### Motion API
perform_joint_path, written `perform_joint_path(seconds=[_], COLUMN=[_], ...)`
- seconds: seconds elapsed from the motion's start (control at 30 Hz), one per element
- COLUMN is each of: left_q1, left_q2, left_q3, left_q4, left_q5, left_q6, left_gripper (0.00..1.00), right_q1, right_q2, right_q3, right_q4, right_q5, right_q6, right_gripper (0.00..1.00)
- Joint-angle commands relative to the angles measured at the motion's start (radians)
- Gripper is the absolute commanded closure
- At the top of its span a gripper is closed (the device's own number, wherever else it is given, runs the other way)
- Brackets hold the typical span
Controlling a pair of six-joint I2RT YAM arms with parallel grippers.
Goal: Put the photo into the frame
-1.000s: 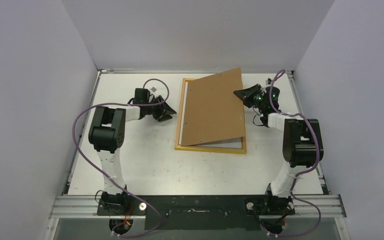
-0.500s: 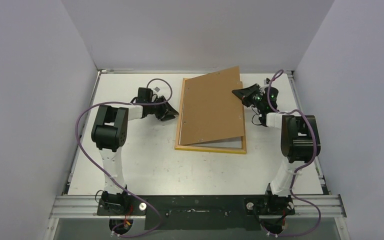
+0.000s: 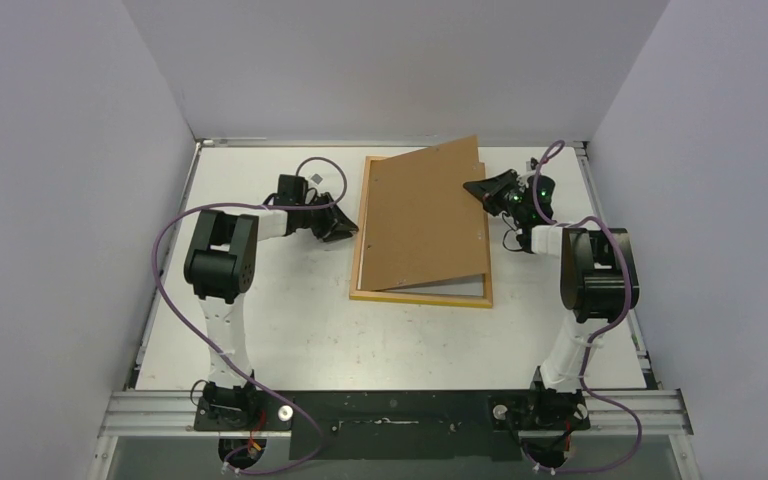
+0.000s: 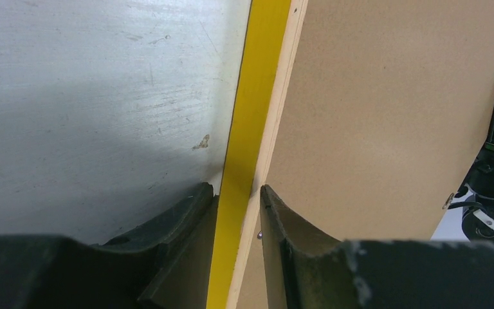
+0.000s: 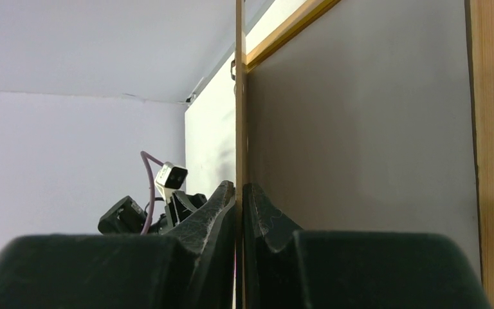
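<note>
At the frame's left rail, the left gripper is closing on the yellow edge. Over its right side, the right gripper pinches the brown backing board, tilted up above the frame on the table. Beneath shows a pale sheet; whether it is the photo I cannot tell.

1. A brown backing board sits tilted, its right edge lifted and its left edge low.
2. The white worktop is scuffed and speckled with small marks.
3. Plain pale walls enclose the left, far and right sides.
4. A metal rail runs along the near edge.
</note>
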Motion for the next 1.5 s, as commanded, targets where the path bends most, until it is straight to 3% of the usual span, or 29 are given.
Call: perform_joint_path(seconds=[0.0, 0.57, 0.77, 0.87, 1.1, 1.37, 1.47], left_q1=[-0.012, -0.021, -0.02, -0.02, -0.02, -0.02, -0.021], left_q2=[0.018, 0.026, 0.031, 0.033, 0.036, 0.033, 0.031], left_q3=[0.036, 0.041, 0.051, 0.053, 0.051, 0.05, 0.05], left_q4=[-0.013, -0.005, -0.016, -0.016, -0.055, -0.063, -0.065], left_q5=[0.0, 0.006, -0.007, -0.009, -0.011, -0.008, -0.005], left_q6=[0.022, 0.01, 0.016, 0.017, 0.022, 0.028, 0.03], left_gripper=[0.71, 0.8, 0.79, 0.79, 0.78, 0.78, 0.78], right_q1=[0.015, 0.046, 0.053, 0.055, 0.056, 0.04, 0.036], right_q2=[-0.021, 0.001, -0.031, -0.035, -0.048, -0.069, -0.07], right_q3=[0.032, 0.018, 0.077, 0.092, 0.094, 0.125, 0.151], right_q4=[0.047, -0.009, -0.317, -0.386, -0.5, -0.603, -0.654], right_q5=[0.008, 0.04, 0.103, 0.117, 0.159, 0.206, 0.21], right_q6=[0.0, 0.006, -0.168, -0.215, -0.284, -0.355, -0.383], right_gripper=[1.0, 1.0, 0.99, 0.91, 0.58, 0.36, 0.33])
